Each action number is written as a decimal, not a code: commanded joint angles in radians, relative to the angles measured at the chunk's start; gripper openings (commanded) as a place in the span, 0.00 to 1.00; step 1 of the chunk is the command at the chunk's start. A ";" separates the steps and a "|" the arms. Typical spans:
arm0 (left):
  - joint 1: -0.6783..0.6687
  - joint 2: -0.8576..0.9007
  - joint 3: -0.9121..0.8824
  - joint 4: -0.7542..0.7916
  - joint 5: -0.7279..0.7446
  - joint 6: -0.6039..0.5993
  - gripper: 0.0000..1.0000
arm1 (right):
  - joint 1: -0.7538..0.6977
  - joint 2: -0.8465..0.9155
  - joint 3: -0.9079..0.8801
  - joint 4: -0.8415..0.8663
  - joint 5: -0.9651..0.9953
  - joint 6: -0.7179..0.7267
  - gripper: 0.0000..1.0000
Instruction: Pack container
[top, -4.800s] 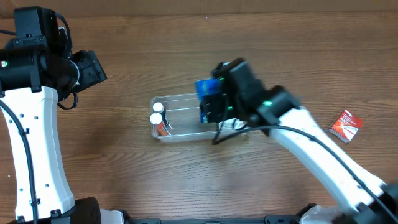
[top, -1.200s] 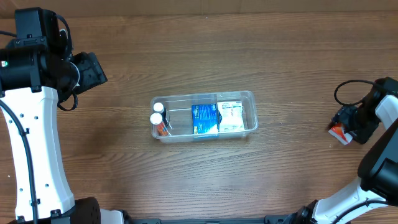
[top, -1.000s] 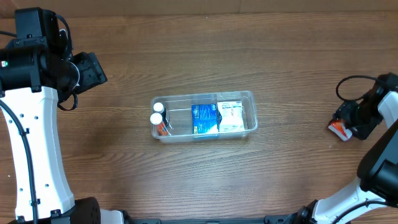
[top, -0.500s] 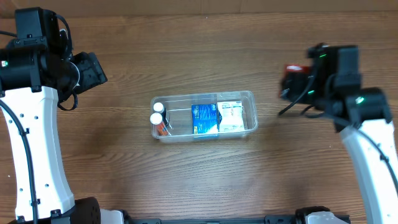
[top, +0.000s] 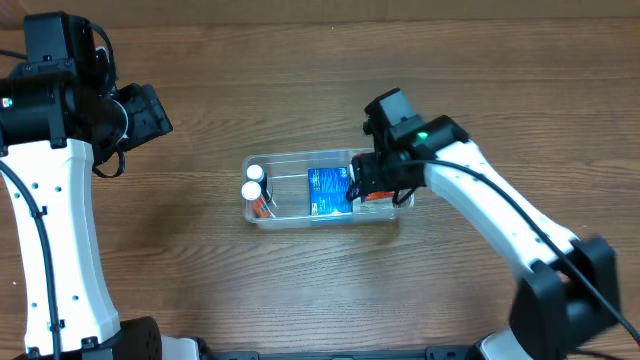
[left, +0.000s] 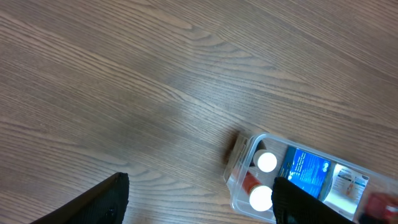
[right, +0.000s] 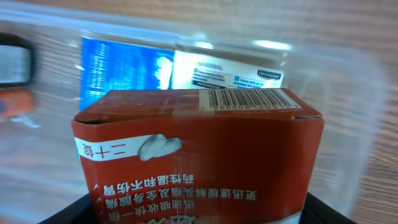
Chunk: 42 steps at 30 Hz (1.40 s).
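The clear plastic container (top: 290, 215) sits mid-table and holds two white-capped bottles (top: 252, 181), a blue box (top: 327, 191) and a white box, mostly hidden in the overhead view. My right gripper (top: 372, 188) is shut on a red box (right: 199, 155) and holds it over the container's right end, above the white box (right: 230, 73). My left gripper (left: 199, 202) is open and empty, high at the table's left. In its view the container (left: 239, 165) lies at the lower right.
Bare brown wooden table (top: 200, 290) lies all around the container. The left arm's white link (top: 60, 250) stands along the left edge. The right arm (top: 500, 225) reaches in from the lower right.
My right gripper picked the red box up from the table's right edge and carried it left, to over the container's right end. The left arm has not moved.
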 joint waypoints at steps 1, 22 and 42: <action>0.000 0.006 0.006 0.001 0.000 0.023 0.75 | 0.000 0.057 0.014 0.008 0.005 0.012 0.73; -0.147 0.008 0.006 0.078 -0.049 0.138 0.92 | -0.236 -0.239 0.116 0.145 0.135 -0.019 1.00; -0.161 -0.098 -0.051 0.071 0.052 0.298 1.00 | -0.392 -0.478 0.037 0.048 0.170 0.013 1.00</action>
